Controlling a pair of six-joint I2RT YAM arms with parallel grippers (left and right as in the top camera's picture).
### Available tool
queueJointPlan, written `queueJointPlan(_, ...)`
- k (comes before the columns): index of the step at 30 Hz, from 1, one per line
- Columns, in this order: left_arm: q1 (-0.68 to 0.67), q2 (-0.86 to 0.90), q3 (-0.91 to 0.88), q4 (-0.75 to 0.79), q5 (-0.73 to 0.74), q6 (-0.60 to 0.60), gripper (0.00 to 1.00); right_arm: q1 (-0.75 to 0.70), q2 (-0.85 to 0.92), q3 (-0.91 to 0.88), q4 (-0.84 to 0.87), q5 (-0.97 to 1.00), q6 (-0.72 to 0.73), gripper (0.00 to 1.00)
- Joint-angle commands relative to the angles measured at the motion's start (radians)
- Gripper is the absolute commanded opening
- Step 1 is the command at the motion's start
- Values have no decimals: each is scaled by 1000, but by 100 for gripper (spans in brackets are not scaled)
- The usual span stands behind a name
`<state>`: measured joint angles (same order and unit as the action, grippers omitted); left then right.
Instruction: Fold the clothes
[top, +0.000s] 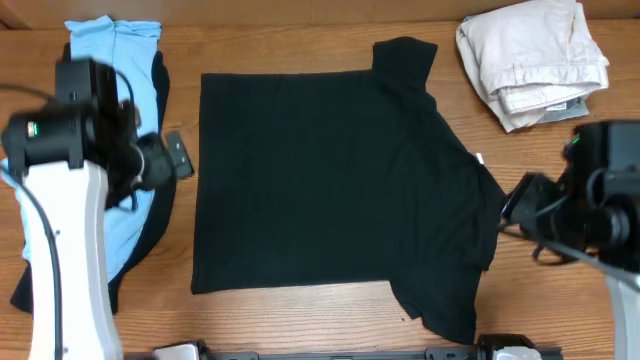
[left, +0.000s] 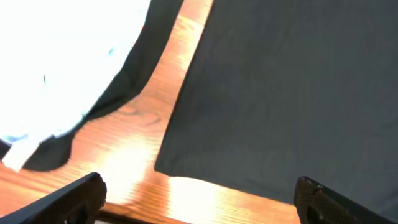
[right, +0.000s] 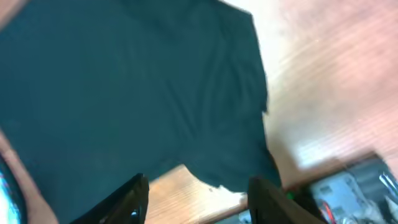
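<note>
Ahead of left gripper (left: 199, 186) jaws, spread and empty: black shirt (top: 330, 180) flat on counter (top: 260, 45). Right gripper (right: 198, 185) jaws also spread over its edge, seemingly not touching; blurry.

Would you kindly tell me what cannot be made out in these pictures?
Light blue garment: overhead, the left arm covers its lower part; washed out in left wrist view.
Beige garment: overhead, top edge cuts it off.
White label on the black shirt: overhead, too small to read.
</note>
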<state>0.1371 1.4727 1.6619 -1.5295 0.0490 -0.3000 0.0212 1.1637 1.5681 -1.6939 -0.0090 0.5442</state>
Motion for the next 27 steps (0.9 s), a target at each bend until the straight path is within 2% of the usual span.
queueJointPlan(1,-7,-146,-219,68,-31,-163,100,85,-29,-27,5,80,151,81)
queueJointPlan(2,-7,-172,-272,93,-30,-182,100,105,-32,-43,7,78,165,94)
queueJointPlan(3,-7,-199,-336,126,-26,-203,100,120,-32,-59,10,78,167,100)
queueJointPlan(6,-7,-253,-525,229,-26,-278,100,144,-23,-136,42,61,167,100)
queueJointPlan(8,-7,-255,-659,317,-26,-368,100,149,-11,-215,93,7,162,100)
queueJointPlan(11,-7,-243,-783,428,-23,-478,95,150,6,-303,148,-39,159,99)
queueJointPlan(14,-7,-229,-865,524,-6,-539,91,151,19,-364,173,-58,159,99)
queueJointPlan(19,-7,-203,-958,637,3,-562,82,156,23,-459,220,-76,164,97)
queueJointPlan(27,-7,-121,-1015,674,45,-572,82,156,24,-520,268,-90,163,95)
